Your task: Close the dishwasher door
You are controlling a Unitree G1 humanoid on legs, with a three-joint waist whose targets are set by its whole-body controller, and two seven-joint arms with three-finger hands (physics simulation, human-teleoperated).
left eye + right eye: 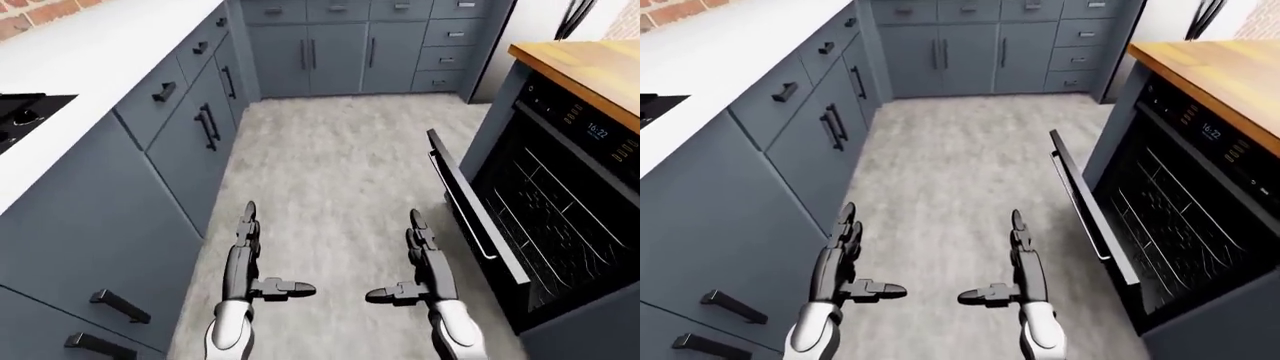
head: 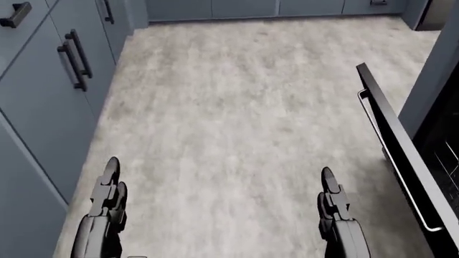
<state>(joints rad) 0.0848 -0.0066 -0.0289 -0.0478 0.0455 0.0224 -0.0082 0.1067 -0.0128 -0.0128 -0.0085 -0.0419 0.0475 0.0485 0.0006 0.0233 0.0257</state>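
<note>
Grey, stone-patterned floor (image 1: 330, 165) fills the middle of the left-eye view, running between slate-blue cabinets (image 1: 190, 142) on the left and the dishwasher (image 1: 560, 217) on the right. Its black door (image 1: 475, 217) hangs partly open, tilted out from the top edge towards the floor, with a pale bar handle along its outer face and wire racks visible inside. A wooden counter (image 1: 590, 67) tops the unit, and a white counter (image 1: 100, 67) tops the left cabinets. We see our left hand (image 1: 250, 259) and right hand (image 1: 425, 262) held low over the floor, both with fingers straight and apart, thumbs pointing inward toward each other, gripping nothing. The right hand is near the door's lower edge but not touching it.

In the head view we look almost straight down: the door runs along the right edge as a dark slanted slab, its handle (image 2: 398, 172) a thin light line. Both hands reach up from the bottom edge, well apart.

The right-eye view shows nearly the same, with a black stove (image 1: 655, 105) on the left.
</note>
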